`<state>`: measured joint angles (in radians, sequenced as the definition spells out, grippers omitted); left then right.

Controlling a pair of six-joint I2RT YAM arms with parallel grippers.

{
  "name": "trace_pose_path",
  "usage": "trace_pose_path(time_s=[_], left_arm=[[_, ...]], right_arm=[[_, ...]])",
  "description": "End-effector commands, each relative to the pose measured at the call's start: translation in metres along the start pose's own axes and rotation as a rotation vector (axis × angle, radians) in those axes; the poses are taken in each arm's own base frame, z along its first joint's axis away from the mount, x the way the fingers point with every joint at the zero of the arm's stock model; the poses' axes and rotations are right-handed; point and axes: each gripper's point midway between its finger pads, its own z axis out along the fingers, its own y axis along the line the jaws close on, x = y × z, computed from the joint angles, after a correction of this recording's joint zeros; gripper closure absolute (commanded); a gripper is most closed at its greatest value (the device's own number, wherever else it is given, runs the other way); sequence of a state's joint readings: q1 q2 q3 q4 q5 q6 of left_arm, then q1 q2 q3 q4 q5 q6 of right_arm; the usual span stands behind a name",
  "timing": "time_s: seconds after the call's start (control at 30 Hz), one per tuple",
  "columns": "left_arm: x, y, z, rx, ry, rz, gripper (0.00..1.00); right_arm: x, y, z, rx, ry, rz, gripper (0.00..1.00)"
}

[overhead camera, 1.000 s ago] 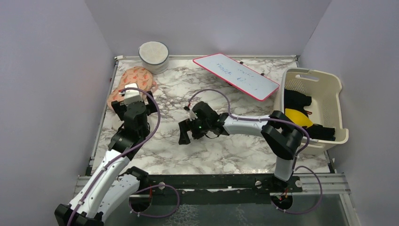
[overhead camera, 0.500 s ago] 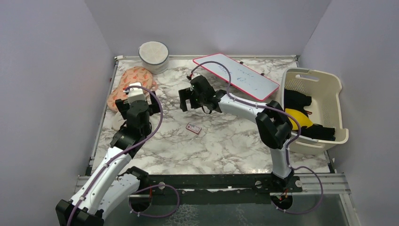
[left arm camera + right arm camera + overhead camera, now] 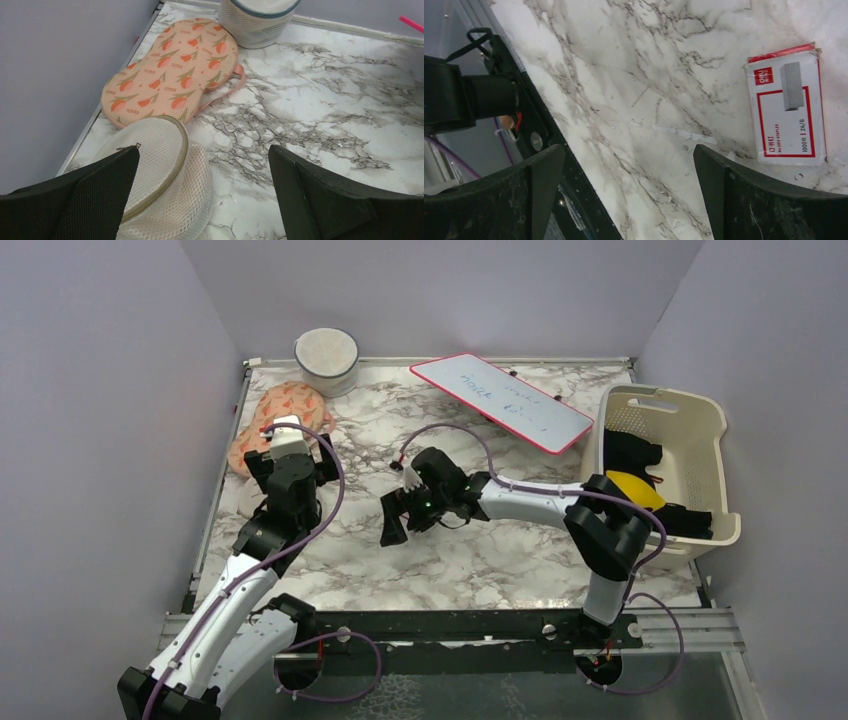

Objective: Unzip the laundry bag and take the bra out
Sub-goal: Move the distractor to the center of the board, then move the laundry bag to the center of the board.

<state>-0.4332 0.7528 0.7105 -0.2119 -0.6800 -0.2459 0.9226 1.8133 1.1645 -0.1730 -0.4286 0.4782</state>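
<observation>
Here we see the laundry bag (image 3: 159, 172), a round cream mesh pouch with an olive band round its rim, lying on the marble surface (image 3: 325, 100) at its left edge, beside the wall. Its far edge meets the near end of the peach pouch (image 3: 170, 70), which carries an orange pattern. In the top view the left arm largely covers the bag. We cannot tell from these views whether it is zipped.

The left gripper (image 3: 201, 152) hovers over the bag with its fingers (image 3: 95, 200) spread wide and gripping nothing; in the wrist view one finger overlaps the bag's near side. Beyond the peach pouch, a taller mesh cylinder (image 3: 255, 17) stands at the far edge.

The right gripper (image 3: 629, 150) is low over the middle of the surface, well apart from the bag, its fingers likewise spread and empty. A red-and-white staple box (image 3: 786, 105) lies flat just beside it.

Farther out we note a red-edged whiteboard (image 3: 500, 400) and, at the right, a cream slotted basket (image 3: 665, 397) holding black clothes (image 3: 630, 450) and a yellow garment (image 3: 632, 488).
</observation>
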Motion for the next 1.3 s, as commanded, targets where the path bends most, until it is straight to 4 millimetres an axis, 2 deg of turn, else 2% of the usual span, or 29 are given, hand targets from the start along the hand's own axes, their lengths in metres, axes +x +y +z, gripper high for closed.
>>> trace_pose_path(time_s=[0.0, 0.1, 0.2, 0.27, 0.33, 0.4, 0.47, 0.5, 0.57, 0.7, 0.73, 0.87, 0.93, 1.0, 1.1, 1.17, 1.27], left_arm=[[-0.007, -0.002, 0.0, 0.003, -0.01, -0.019, 0.01], [-0.002, -0.005, 0.003, 0.009, 0.002, -0.016, 0.01], [0.009, -0.01, 0.009, 0.015, 0.029, -0.006, 0.01], [0.016, -0.014, 0.013, 0.021, 0.059, 0.004, 0.01], [0.025, -0.021, 0.015, 0.049, 0.102, 0.05, 0.01], [0.039, -0.018, 0.015, 0.023, 0.183, 0.081, 0.01], [0.05, -0.01, 0.008, -0.033, 0.287, 0.07, 0.01], [0.053, -0.011, 0.004, -0.031, 0.328, 0.062, 0.01], [0.058, -0.014, -0.009, -0.01, 0.421, 0.046, 0.01], [0.045, -0.009, -0.029, -0.013, 0.503, 0.033, 0.01], [0.043, -0.006, -0.03, -0.021, 0.494, 0.03, 0.01], [0.053, -0.002, -0.024, -0.003, 0.459, 0.09, 0.01], [0.064, -0.006, -0.02, 0.047, 0.456, 0.155, 0.01], [0.069, -0.007, -0.016, 0.059, 0.445, 0.183, 0.01], [0.066, -0.002, -0.005, 0.001, 0.434, 0.198, 0.01], [0.057, 0.003, 0.002, -0.047, 0.441, 0.203, 0.01], [0.05, 0.025, 0.015, -0.174, 0.439, 0.192, 0.01]], right_arm=[[0.016, -0.033, 0.017, 0.095, 0.056, 0.014, 0.0], [0.012, -0.056, 0.03, 0.181, 0.056, -0.017, 0.0], [-0.002, -0.08, 0.042, 0.253, 0.029, -0.06, 0.0], [-0.028, -0.107, 0.042, 0.385, -0.033, -0.071, 0.01], [-0.058, -0.147, 0.031, 0.57, -0.096, -0.059, 0.0], [-0.086, -0.185, 0.016, 0.721, -0.132, -0.023, 0.0], [-0.111, -0.208, 0.004, 0.803, -0.167, -0.005, 0.0], [-0.12, -0.21, 0.001, 0.807, -0.171, -0.005, 0.0], [-0.131, -0.193, 0.0, 0.733, -0.125, -0.011, 0.0], [-0.121, -0.122, -0.003, 0.44, -0.078, 0.022, 0.0], [-0.121, -0.1, -0.013, 0.359, -0.113, 0.026, 0.0], [-0.087, -0.041, -0.025, 0.066, -0.127, 0.004, 0.0], [-0.068, -0.026, -0.032, 0.019, -0.109, -0.005, 0.0], [-0.049, -0.021, -0.045, 0.034, -0.063, 0.036, 0.0], [-0.033, -0.018, -0.088, 0.156, -0.036, 0.103, 0.0], [-0.024, -0.003, -0.115, 0.148, -0.05, 0.107, 0.0], [-0.014, 0.014, -0.142, 0.121, -0.053, 0.099, 0.0]])
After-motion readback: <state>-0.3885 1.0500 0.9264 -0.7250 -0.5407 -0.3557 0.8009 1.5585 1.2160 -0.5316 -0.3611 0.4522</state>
